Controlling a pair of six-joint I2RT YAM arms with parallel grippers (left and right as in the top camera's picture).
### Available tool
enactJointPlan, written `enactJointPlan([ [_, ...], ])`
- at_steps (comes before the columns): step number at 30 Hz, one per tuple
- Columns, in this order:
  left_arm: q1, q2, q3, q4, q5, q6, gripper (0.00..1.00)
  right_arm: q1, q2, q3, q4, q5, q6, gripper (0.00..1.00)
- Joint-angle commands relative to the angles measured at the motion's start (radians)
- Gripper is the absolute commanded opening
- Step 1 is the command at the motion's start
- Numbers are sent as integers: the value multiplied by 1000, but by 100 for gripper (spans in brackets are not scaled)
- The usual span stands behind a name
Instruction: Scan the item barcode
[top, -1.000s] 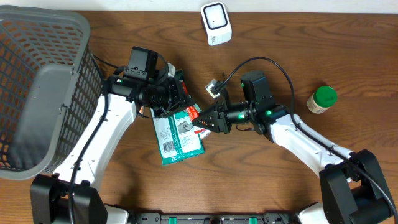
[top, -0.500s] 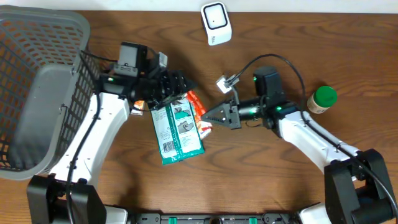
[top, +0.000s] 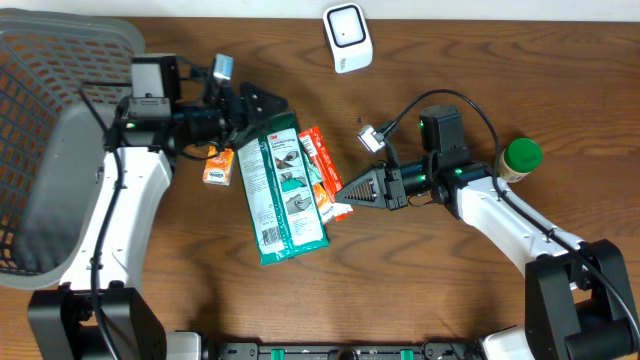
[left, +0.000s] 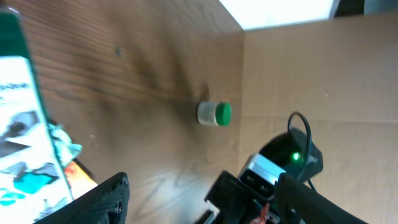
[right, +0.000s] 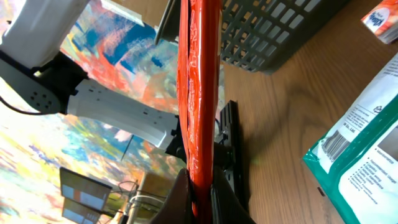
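The item, a flat red-orange packet (top: 317, 163), is held in the air beside the right edge of a green-and-white packet (top: 279, 190) mid-table. My right gripper (top: 341, 197) is shut on the red packet's lower end. In the right wrist view the red packet (right: 199, 81) runs edge-on up from my right gripper (right: 202, 194). My left gripper (top: 256, 108) stands open and holds nothing, just above the green packet's top end. The left wrist view shows wood with the green packet along the left edge. A white scanner (top: 347, 37) stands at the far edge.
A grey mesh basket (top: 100, 60) fills the left side. A small orange box (top: 218, 167) lies left of the green packet. A green-capped bottle (top: 517, 160) stands at the right, also in the left wrist view as the bottle (left: 214, 113).
My left gripper opened, let go of the red packet and drew back up and left. My right gripper shut on the packet's lower end and shifted right.
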Motion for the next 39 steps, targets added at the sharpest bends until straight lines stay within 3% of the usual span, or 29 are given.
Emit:
enactJointPlan([
  [1,44,-21,4,5,-45,24,75,-11,-3,-8,-3,-42,27,1],
  [7,100,-21,3,-70,-317,74,75,-11,-3,-8,-2,-42,60,1],
  [11,100,-20,3,-196,-616,157,75,-11,-19,-8,-2,-43,64,1],
  [16,100,-20,3,-338,-906,160,75,-11,-108,-8,0,-42,155,1],
  [20,100,-20,3,-363,-956,160,75,-10,-224,-8,34,-42,258,1],
  [26,100,-20,3,-372,-956,159,75,-11,-468,-8,175,-3,578,1],
  [29,100,-20,3,-381,-956,160,75,-11,-535,-8,174,64,666,1],
  [35,100,-20,3,-381,-956,159,75,-11,-554,-8,174,115,682,1],
  [36,100,-20,3,-381,-956,159,93,-11,-553,-8,174,132,662,1],
  [39,100,-20,3,-381,-956,159,93,-11,-526,-8,159,142,594,1],
])
